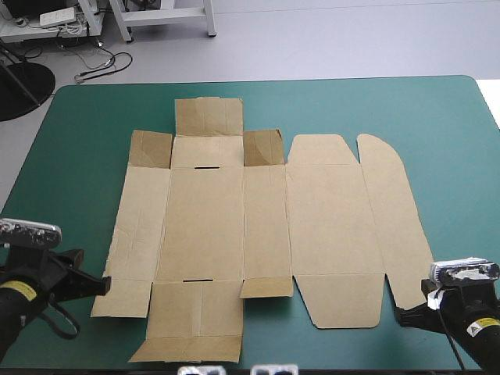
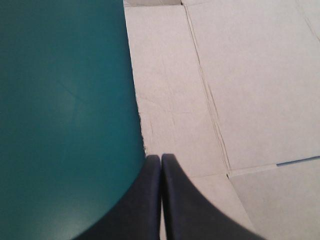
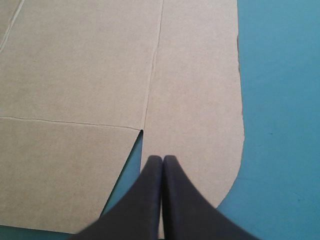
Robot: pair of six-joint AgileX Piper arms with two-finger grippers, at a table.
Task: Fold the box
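one brown box (image 1: 266,234), two end effectors (image 2: 161,157) (image 3: 163,158), one teal-green table (image 1: 453,156)

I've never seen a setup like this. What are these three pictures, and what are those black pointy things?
This is a two-armed robot at a table with a teal-green cover. The wide picture looks down from above and behind it. The other two come from a camera on each wrist. The black pointed shapes are its grasping tools, the left tool and the right tool, each shut and holding nothing. A flat cut sheet of brown board, the unfolded box, lies spread out, one tool at each side.
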